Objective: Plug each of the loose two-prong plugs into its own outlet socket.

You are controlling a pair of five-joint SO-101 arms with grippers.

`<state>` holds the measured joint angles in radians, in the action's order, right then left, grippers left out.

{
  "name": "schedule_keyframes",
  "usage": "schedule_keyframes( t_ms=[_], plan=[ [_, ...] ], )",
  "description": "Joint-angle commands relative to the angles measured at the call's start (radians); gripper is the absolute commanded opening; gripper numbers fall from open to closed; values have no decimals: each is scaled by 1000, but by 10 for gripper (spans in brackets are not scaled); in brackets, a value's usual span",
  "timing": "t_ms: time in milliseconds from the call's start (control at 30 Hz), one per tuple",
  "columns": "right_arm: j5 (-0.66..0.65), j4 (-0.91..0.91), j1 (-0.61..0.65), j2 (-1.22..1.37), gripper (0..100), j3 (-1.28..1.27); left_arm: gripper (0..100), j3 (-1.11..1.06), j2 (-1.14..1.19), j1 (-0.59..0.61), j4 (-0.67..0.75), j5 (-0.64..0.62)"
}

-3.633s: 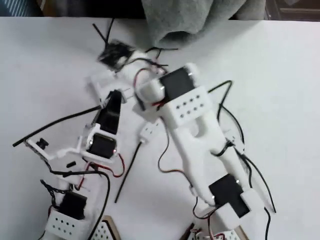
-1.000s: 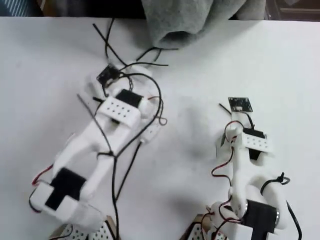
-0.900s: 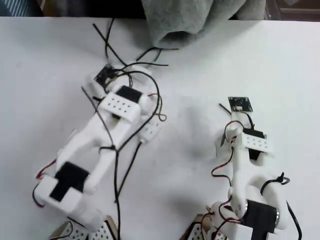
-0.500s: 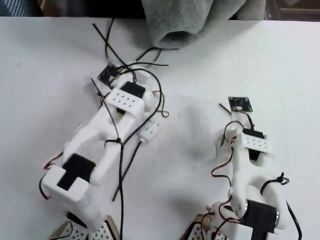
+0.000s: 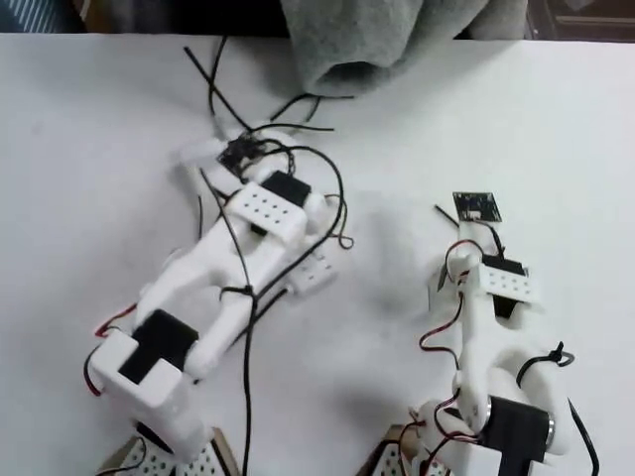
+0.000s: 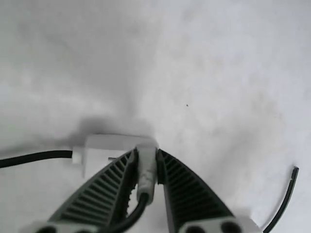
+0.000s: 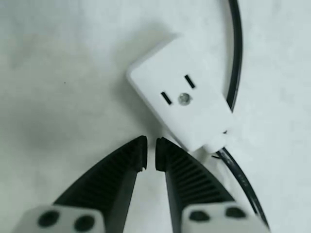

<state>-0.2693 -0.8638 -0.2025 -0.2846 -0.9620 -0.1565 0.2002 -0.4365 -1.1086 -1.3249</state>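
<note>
One plug at its socket, one socket bare.
A white plug (image 6: pixel 146 167) stands touching a white socket block (image 6: pixel 104 149); the other socket (image 7: pixel 181 104) lies face-up, both slots open.

Counter (image 5: pixel 556 149) is plain white and matt, a bit mottled up close, zero shine. The outlet (image 7: pixel 180 104) is smooth white plastic with a slight sheen, plus a small metal-looking round bit in its face. The cord (image 7: pixel 236 58) next to it has a black, smooth, rubbery-looking jacket. Both claws are dark matt plastic with ribbed inner faces, the right claw (image 7: pixel 150 154) and the left claw (image 6: pixel 146 156) alike. The plug (image 6: pixel 146 174) pinched in the left one is smooth white plastic too. Arms (image 5: pixel 213 268) are matt white plastic with black blocks set in. Up top there's a grey cloth (image 5: pixel 387 40), soft and fleecy looking.
</note>
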Motion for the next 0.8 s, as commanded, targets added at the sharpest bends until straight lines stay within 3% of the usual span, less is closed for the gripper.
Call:
schedule_keyframes(
  t_ms=[0, 400, 767],
  plan=[
    [9, 12, -4, -33, 45, 3, 28, 23, -70, 19, -6, -5],
    [9, 13, -2, -33, 45, 3, 28, 9, -186, -36, -29, -5],
    [9, 13, -2, -31, 45, 2, 28, -278, -188, -42, 282, 138]
  ],
)
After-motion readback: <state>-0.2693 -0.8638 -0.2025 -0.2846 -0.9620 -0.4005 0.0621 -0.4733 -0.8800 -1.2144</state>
